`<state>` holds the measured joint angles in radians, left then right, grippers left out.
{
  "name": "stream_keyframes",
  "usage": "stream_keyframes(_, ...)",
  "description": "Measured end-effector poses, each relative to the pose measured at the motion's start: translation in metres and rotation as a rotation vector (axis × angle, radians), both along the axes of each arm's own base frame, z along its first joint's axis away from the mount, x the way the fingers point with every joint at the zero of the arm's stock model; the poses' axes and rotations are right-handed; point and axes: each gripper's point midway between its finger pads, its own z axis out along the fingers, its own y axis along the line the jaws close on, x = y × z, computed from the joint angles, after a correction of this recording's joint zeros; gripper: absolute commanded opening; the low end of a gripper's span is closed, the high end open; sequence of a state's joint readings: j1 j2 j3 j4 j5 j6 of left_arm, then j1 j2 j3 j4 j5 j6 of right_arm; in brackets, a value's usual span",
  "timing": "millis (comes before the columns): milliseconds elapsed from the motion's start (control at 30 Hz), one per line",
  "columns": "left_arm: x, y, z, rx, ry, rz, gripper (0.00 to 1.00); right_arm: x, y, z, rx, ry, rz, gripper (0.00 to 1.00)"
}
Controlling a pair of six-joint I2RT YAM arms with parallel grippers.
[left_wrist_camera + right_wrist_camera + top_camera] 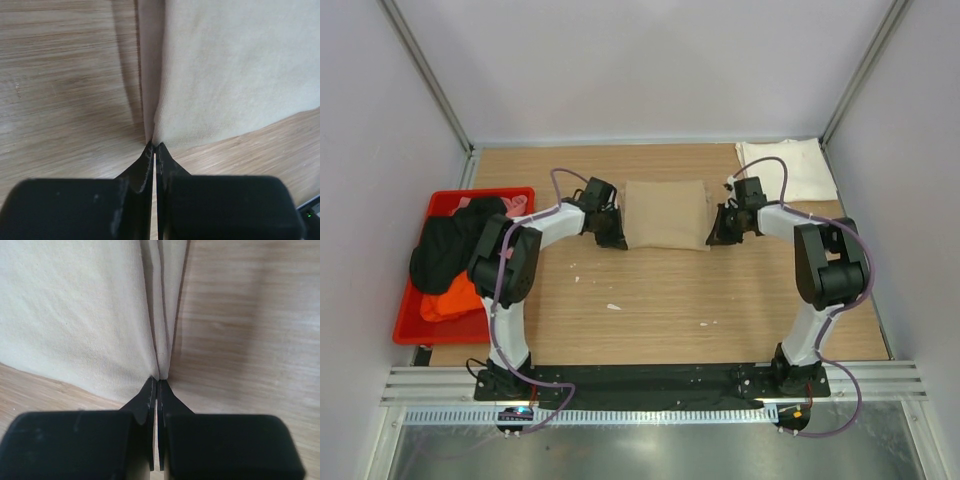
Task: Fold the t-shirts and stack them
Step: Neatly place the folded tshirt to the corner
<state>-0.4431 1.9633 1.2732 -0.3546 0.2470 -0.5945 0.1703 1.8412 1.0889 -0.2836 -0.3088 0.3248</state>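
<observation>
A folded tan t-shirt (666, 214) lies on the table, far middle. My left gripper (612, 238) is shut on its near left corner; the left wrist view shows the cloth (230, 75) pinched at the fingertips (154, 146). My right gripper (719, 236) is shut on its near right corner, the cloth (75, 310) pinched at the tips (157, 381). A folded cream-white t-shirt (788, 168) lies at the far right corner. Black (450, 250), pink (516, 203) and orange (448, 300) shirts lie heaped in the red bin (410, 325).
The red plastic bin stands at the table's left edge. Grey walls enclose the table (650, 300) on the left, back and right. Small white specks (612, 306) lie on the wood near the middle.
</observation>
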Motion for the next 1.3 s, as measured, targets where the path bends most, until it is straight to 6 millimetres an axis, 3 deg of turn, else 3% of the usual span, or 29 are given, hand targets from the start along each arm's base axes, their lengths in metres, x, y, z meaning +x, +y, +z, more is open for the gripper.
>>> stream_keyframes(200, -0.008, 0.006, 0.001, 0.014, 0.02, 0.033, 0.0, -0.03, -0.003, 0.006, 0.016, 0.02, -0.03, 0.01)
stream_keyframes(600, -0.092, 0.017, 0.006, 0.05, 0.084, 0.016, 0.01, -0.11, -0.003, 0.01, 0.029, 0.075, -0.093, 0.06)
stream_keyframes(733, -0.111, 0.014, 0.009, 0.073, 0.093, -0.006, 0.25, -0.125, -0.009, 0.018, 0.036, 0.057, -0.132, 0.23)
stream_keyframes(900, -0.118, 0.023, 0.024, 0.1, 0.068, 0.026, 0.35, -0.139, -0.014, 0.022, 0.039, 0.06, -0.165, 0.44)
stream_keyframes(1100, -0.103, 0.021, 0.057, 0.077, -0.027, 0.046, 0.43, -0.128, -0.021, 0.044, 0.009, 0.009, -0.2, 0.6)
stream_keyframes(1300, -0.062, 0.001, 0.08, 0.038, -0.115, 0.033, 0.44, -0.066, -0.017, 0.075, -0.04, -0.095, -0.154, 0.64)
